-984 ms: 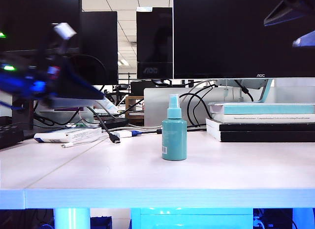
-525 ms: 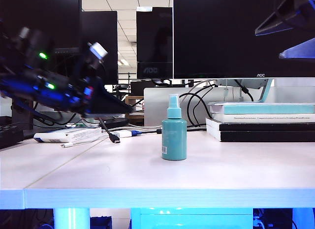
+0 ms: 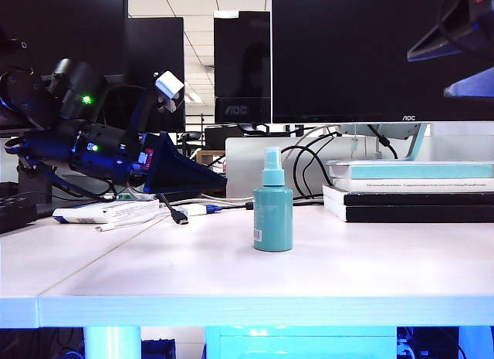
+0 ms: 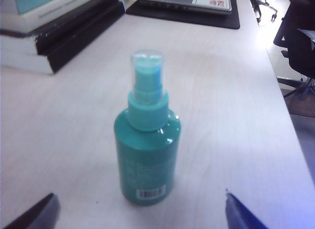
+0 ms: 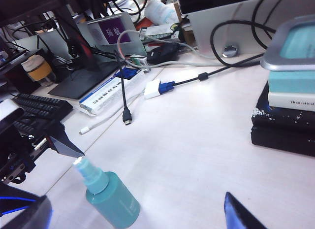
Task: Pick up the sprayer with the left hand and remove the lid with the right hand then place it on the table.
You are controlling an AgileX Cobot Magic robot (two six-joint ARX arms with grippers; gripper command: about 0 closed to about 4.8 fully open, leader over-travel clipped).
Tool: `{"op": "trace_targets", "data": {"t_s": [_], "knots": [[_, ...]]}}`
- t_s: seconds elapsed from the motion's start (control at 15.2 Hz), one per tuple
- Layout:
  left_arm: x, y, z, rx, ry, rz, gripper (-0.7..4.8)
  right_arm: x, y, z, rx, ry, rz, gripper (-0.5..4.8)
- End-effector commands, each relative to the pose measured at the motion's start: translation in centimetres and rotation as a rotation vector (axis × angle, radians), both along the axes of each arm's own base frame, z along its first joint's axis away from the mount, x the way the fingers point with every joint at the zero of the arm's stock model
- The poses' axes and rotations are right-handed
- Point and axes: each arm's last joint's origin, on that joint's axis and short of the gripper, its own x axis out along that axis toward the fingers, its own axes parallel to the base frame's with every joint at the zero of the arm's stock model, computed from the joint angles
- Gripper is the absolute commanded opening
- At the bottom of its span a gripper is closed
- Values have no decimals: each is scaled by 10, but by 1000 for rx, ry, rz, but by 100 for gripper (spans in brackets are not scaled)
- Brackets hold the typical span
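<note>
Sprayer (image 3: 273,208) stands clear; books (image 3: 413,191) right, cables (image 3: 181,212) left.

Black left hand (image 3: 202,181), green lights, white block (image 3: 169,86), wedge fingers (image 3: 193,176)

Dark monitors (image 3: 347,54), stacked books (image 3: 413,191), tangled cables (image 5: 123,86).

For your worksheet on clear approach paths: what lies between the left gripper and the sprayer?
Only bare table: in the left wrist view, nothing lies between the open left gripper and the sprayer.
</note>
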Motion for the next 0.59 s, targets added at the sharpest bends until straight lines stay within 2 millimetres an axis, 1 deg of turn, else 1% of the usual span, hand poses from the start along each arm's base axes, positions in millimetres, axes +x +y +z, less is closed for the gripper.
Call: {"op": "trace_targets", "data": {"t_s": [0.07, 0.13, 0.26, 0.39, 0.59], "knots": [[2, -16, -4, -19, -19, -56, 479, 5, 0, 1, -4, -36, 9, 479], [3, -29, -7, -18, -18, -85, 479, 7, 0, 0, -3, -43, 14, 479], [10, -45, -11, -1, -6, -70, 479, 7, 0, -1, 0, -36, 30, 479], [31, -57, -24, 3, 49, -53, 479, 7, 0, -1, -1, -38, 31, 479], [27, -65, -23, -6, 58, -85, 479, 7, 0, 0, -5, -50, 24, 479]]}}
